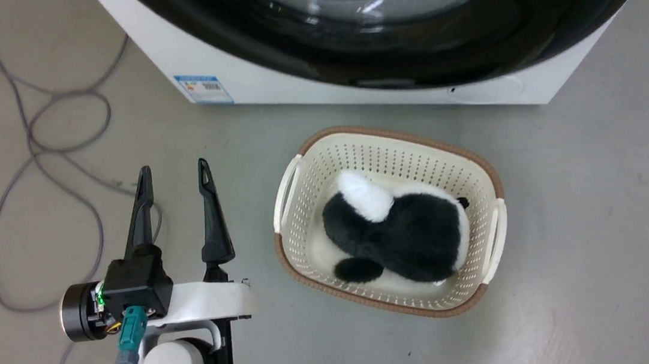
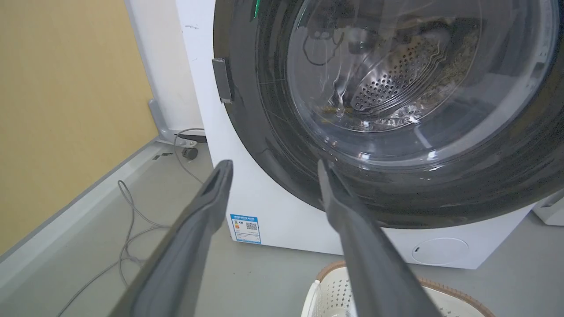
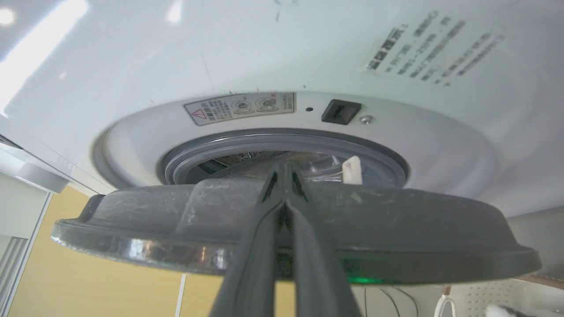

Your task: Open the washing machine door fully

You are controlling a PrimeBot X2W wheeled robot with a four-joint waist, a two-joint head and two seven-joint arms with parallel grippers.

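Washing machine door (image 3: pixel 418 246) stands ajar, edge-on before my right gripper (image 3: pixel 284 171); the grey gasket (image 3: pixel 246 143) of the washing machine (image 3: pixel 308 53) shows behind it; my right fingers are pressed together across its rim, tips reaching behind; my left gripper (image 1: pixel 174 175) hangs spread, empty; next, I judge, a wide outward swing.

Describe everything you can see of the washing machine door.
The door is a big round glossy black disc, scuffed, with a bulging clear glass centre that shows the perforated drum, and a metal hinge at its edge. It stands ajar, and the gap shows the grey gasket behind it. The right gripper, fingers together, lies across its rim and appears to touch it.
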